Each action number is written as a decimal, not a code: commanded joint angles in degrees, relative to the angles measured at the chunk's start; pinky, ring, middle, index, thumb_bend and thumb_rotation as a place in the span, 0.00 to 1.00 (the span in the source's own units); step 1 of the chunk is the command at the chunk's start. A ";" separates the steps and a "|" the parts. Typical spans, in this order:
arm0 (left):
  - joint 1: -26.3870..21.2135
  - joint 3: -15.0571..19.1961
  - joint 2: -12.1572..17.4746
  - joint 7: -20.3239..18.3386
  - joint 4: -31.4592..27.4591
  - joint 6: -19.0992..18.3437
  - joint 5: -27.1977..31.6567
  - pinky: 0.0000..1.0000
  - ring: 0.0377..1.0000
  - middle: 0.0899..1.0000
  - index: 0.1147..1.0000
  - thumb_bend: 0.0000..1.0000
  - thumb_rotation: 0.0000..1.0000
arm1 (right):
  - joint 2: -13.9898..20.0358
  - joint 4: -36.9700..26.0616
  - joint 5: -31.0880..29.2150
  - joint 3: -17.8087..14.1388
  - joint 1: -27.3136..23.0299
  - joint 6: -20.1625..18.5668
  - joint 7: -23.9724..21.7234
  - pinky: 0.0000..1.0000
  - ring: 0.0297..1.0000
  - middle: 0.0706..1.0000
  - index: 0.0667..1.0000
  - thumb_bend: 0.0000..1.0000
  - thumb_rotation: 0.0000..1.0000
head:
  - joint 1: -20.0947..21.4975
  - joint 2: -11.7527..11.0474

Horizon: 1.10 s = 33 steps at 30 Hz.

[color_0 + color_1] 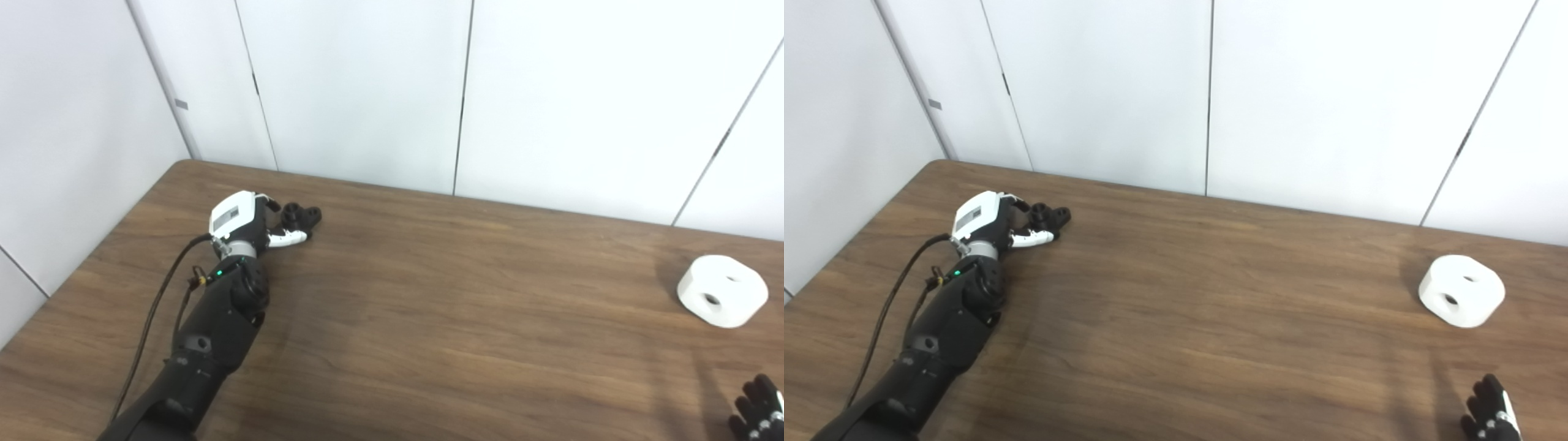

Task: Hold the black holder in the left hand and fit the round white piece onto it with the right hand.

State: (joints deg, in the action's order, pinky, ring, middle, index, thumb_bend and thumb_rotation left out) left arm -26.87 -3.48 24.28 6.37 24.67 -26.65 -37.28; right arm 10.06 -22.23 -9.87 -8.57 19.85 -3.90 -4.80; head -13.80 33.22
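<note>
The black holder (301, 215) lies on the wooden table (429, 306) at the far left, a small dark part with round sockets. My left hand (248, 222) is right beside it: the white thumb reaches along its near side and the dark fingers curl at its far left side, still apart, with the holder resting on the table between them. The round white piece (744, 294) with two holes sits tilted at the far right. Only the black fingertips of my right hand (758, 410) show at the bottom right corner, well short of the white piece (1479, 297).
White wall panels (367, 92) stand directly behind the table's far edge and along its left side. A black cable (153, 300) hangs from my left forearm.
</note>
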 commanded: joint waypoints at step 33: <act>2.32 -0.20 1.09 0.49 -4.09 1.22 -2.23 0.90 0.89 0.77 0.42 0.52 0.05 | 1.24 -2.03 -0.55 -1.02 -0.32 -0.01 0.08 1.00 1.00 0.99 0.99 0.55 1.00 | -0.37 1.21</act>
State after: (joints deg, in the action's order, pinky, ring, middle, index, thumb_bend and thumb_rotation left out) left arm -24.34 -3.65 24.06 6.43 21.49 -26.01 -39.68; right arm 10.71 -22.49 -10.42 -8.89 19.79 -4.38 -4.80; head -14.15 34.37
